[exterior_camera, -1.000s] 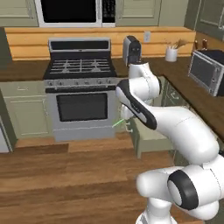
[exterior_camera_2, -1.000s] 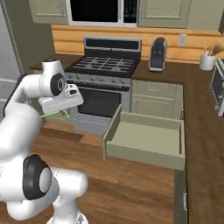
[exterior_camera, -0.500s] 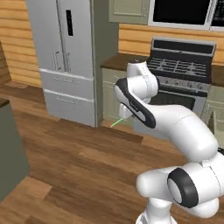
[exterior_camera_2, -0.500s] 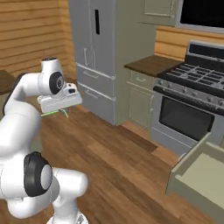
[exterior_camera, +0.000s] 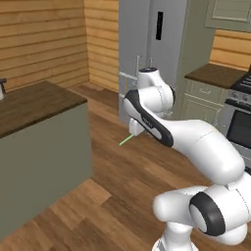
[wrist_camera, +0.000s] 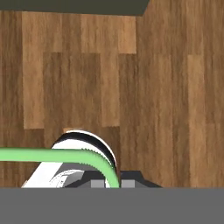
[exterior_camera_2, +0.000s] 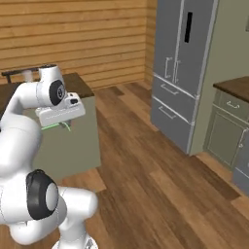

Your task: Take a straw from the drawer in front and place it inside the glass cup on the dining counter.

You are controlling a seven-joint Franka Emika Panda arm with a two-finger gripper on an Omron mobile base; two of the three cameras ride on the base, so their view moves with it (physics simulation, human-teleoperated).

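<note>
My gripper (exterior_camera: pixel 133 131) hangs over the wooden floor, shut on the thin light-green straw (exterior_camera: pixel 126 141), which sticks out down and to the left. In the right base view the gripper (exterior_camera_2: pixel 63 125) holds the straw (exterior_camera_2: pixel 50 127) in front of the dining counter's sage-green base. In the hand view the straw (wrist_camera: pixel 57 154) runs left from the closed gripper (wrist_camera: pixel 113 183). The dining counter (exterior_camera: pixel 34 100) with its dark-brown top stands to the left, a short way off. The drawer is out of view, and I cannot make out the glass cup.
A grey fridge (exterior_camera_2: pixel 185 73) stands at the back with wood-plank walls beside it. Sage-green cabinets (exterior_camera_2: pixel 228 121) and a stove (exterior_camera: pixel 240 112) lie to the right. A dark faucet (exterior_camera_2: pixel 19 73) shows at the back of the dining counter (exterior_camera_2: pixel 80 85). Open wood floor (exterior_camera_2: pixel 155 175) spreads between them.
The base has swung left: the stove moved to the right edge, the open drawer slid out of view, the fridge passed by, and the dining counter came in. The gripper stays shut on the straw.
</note>
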